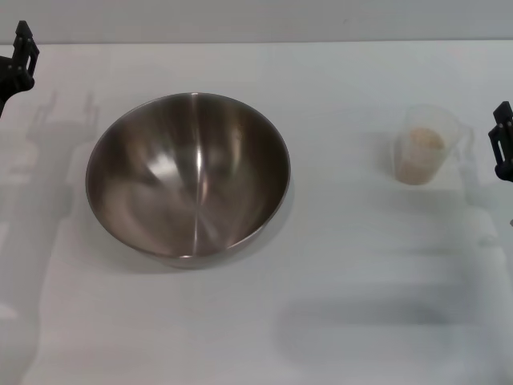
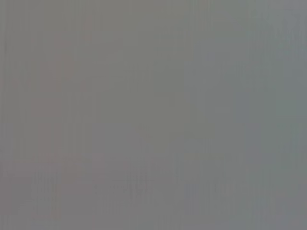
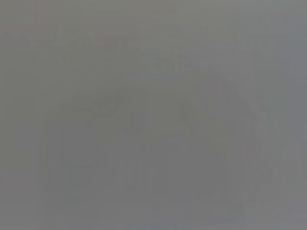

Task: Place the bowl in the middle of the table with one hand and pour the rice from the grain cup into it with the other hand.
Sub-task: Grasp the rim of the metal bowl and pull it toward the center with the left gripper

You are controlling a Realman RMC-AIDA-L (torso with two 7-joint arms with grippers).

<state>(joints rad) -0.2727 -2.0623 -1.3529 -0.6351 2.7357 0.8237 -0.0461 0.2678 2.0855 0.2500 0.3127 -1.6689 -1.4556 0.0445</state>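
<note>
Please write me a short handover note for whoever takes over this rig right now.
Left gripper: at the table's far left edge, holding nothing.
Right gripper: at the right edge, beside the grain cup, not touching it.
Bowl: upright and empty, left of centre on the table.
Rice: all in the upright cup.
Done: nothing yet.
Left: move the bowl to the middle, then pour the rice into it.

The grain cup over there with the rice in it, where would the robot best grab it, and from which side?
Probably around its clear body, coming from the robot's right. The grain cup stands upright on the table, holding rice, and the right gripper waits just beside it. The cup's handle seems to face that gripper, so a level sideways grip should keep it upright until pouring into the bowl.
</note>
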